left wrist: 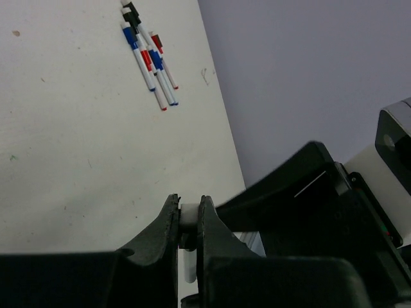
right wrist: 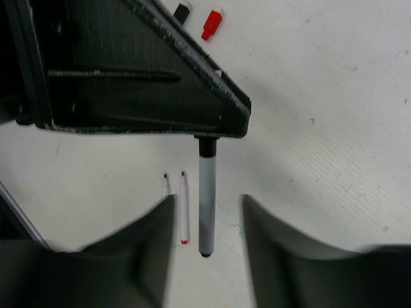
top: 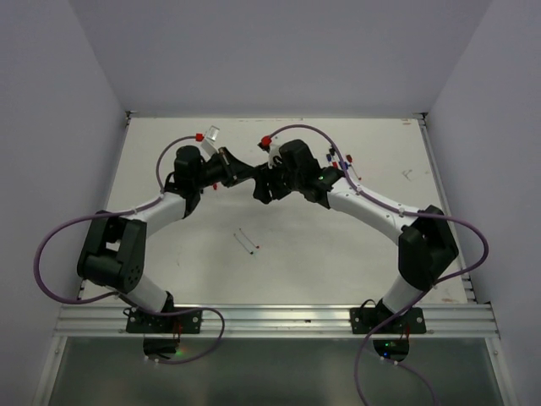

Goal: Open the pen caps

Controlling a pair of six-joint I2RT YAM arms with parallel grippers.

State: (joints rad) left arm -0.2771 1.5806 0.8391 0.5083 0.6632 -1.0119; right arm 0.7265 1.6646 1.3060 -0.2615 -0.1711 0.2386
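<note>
Nearest the arm bases in the top view, we see two uncapped pens lying side by side on the white surface, apart from both arms. In the right wrist view one has a red tip and the other a dark tip. The dark-tipped one is partly hidden behind a finger of the right gripper.

Further in, over the middle of the surface, the two arms meet tip to tip. The left gripper is clenched on a pen; its own camera shows the pale end of the cap pinched tight between the two fingers. In the right wrist view this pen sticks out of the left gripper, with a black section right at the fingers, then a grey-white barrel, then a small black end. That black section is part of the cap. The right gripper is released, its fingers spread wide on either side of the pen's free end and not touching it.

Beyond the left gripper, a loose black cap and a loose red cap lie just beside each other on the surface. Farther off, a bunch of capped pens lies close together, with blue, red and black caps, well apart from both grippers.
</note>
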